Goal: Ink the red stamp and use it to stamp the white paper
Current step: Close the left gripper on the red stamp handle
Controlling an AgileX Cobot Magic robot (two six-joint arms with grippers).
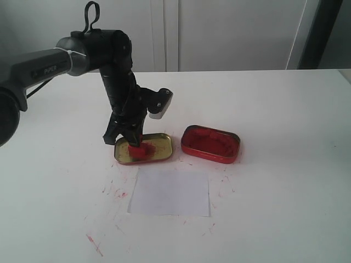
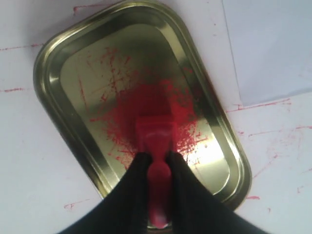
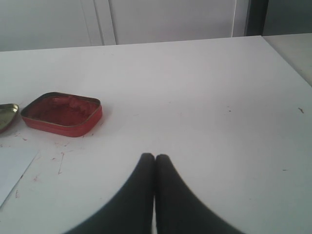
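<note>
The left gripper (image 2: 157, 168) w/ black fingers (image 2: 131, 190) pinches the small red plastic stamp (image 2: 155, 136) by its thin handle, block end down on the red-smeared gold metal lid (image 2: 58, 73) just past the fingertips, & the right gripper (image 3: 155, 161) is squeezed closed on nothing.

**A bare test room for robot work**

A plain white table (image 1: 285, 164), flecked with red ink stains, stands before blank white wall panels (image 1: 230, 33). A robot arm (image 1: 66, 60) reaches over it. No homely furnishing shows.
</note>
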